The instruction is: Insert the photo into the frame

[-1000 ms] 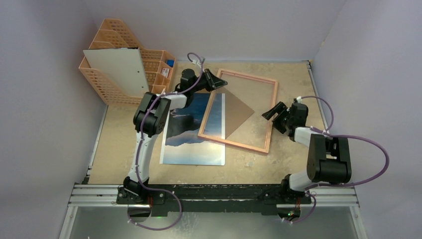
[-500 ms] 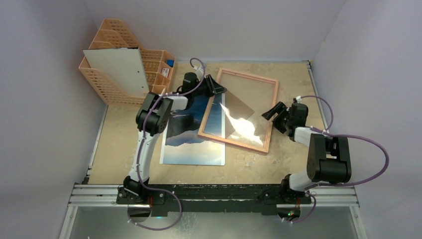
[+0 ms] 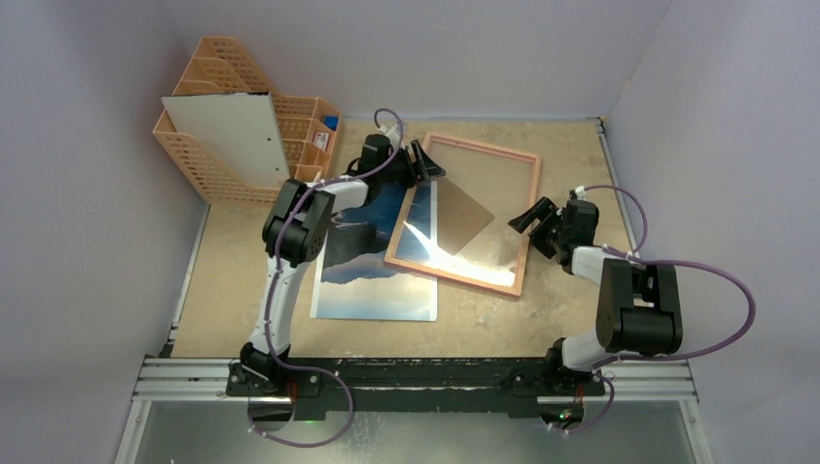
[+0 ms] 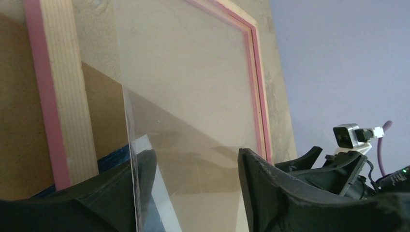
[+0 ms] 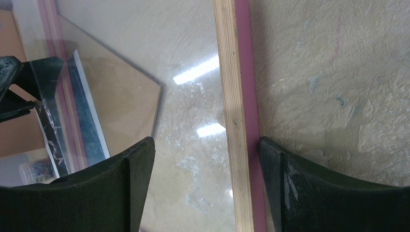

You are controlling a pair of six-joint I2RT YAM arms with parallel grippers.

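Two grippers are in play, and both are standing with jaws apart, gripping nothing. My left gripper (image 4: 193, 157) is hovering at the far left corner of the frame (image 3: 483, 147). The edge of the clear sheet (image 4: 183, 96) is passing between its spread fingers, close to one of them, and I cannot tell whether it is touching. That sheet is lying across the frame's opening, with a brown board (image 3: 459, 217) showing beneath. My right gripper (image 5: 205, 145) is hanging over the frame's right rail, one finger on each side of it.

Beyond the frame's left rail, the photo (image 3: 372, 290) is lying picture-up on the table (image 3: 242, 280), its right strip tucked under that rail.

I am judging this as the glazing step, with the photo not yet in. Next I am expecting to need a free photo edge, lifted carefully while my right gripper steadies the frame, since the rail lying on the print could drag along.
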